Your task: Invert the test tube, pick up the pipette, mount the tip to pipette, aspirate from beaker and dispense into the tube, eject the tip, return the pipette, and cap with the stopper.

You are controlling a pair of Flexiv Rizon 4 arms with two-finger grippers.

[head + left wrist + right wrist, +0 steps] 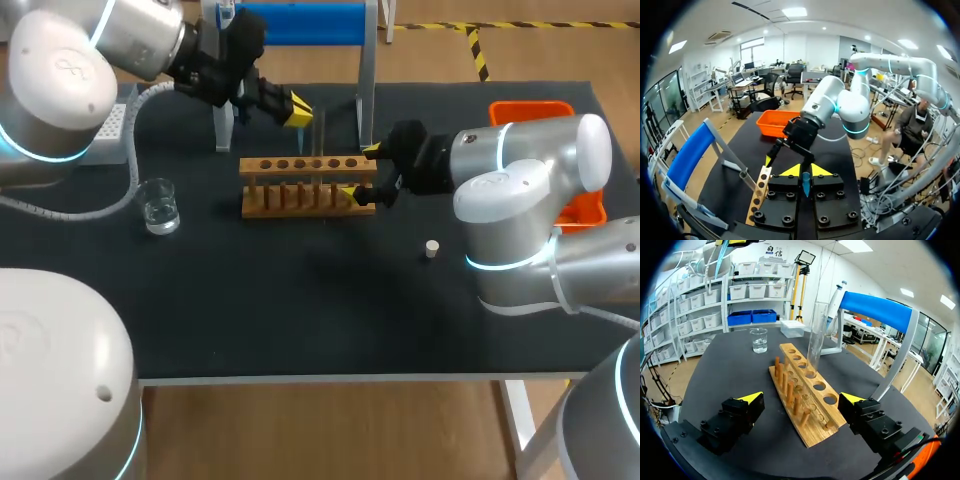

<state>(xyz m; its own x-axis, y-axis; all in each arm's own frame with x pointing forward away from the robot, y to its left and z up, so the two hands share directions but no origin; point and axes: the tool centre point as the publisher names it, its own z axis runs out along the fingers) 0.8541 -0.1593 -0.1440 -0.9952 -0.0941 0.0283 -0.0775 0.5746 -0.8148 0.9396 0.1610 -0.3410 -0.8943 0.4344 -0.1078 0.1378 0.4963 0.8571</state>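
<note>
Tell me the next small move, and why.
Probably move the left gripper across to the pipette on its stand: the test tube already stands upright in the rack, and the right gripper sits open around the rack's end.

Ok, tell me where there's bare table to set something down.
Best is the wide bare strip of table in front of the rack, between the beaker and the stopper, down to the front edge. It is crowded behind the rack, with the left gripper and pipette stand; the right gripper straddles the rack's end.
</note>
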